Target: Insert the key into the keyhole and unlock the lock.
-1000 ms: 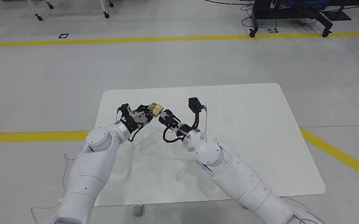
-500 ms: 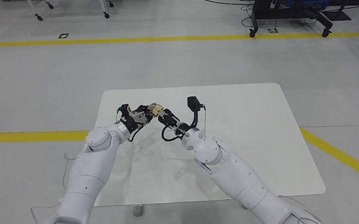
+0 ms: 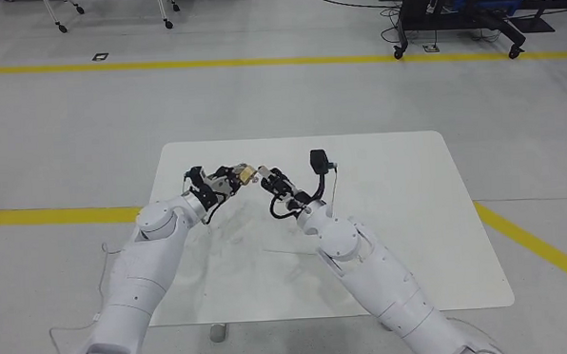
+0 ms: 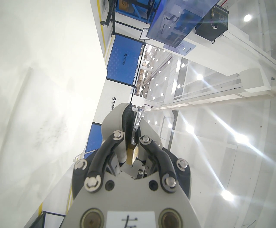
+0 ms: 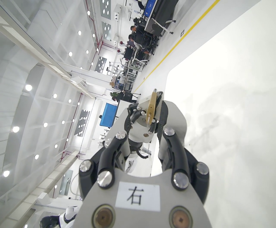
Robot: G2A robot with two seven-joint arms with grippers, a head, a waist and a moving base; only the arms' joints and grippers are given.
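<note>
Here, over the white table (image 3: pixel 409 219) amid yellow-lined floor (image 3: pixel 261 92), left hand (image 4: pixel 134 121) clamps lock (image 4: pixel 132 154); right hand (image 3: pixel 267 179) unclear.

White, round-cornered table (image 3: pixel 418 209) on grey, yellow-lined floor (image 3: pixel 261 92).

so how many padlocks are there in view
1: the small brass padlock, held in the left gripper above the white rectangular table, just in front of the right gripper. Another could be hidden behind the arms.

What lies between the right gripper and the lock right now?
The key: it sticks out toward the right gripper from the lock, which the left gripper holds.
</note>
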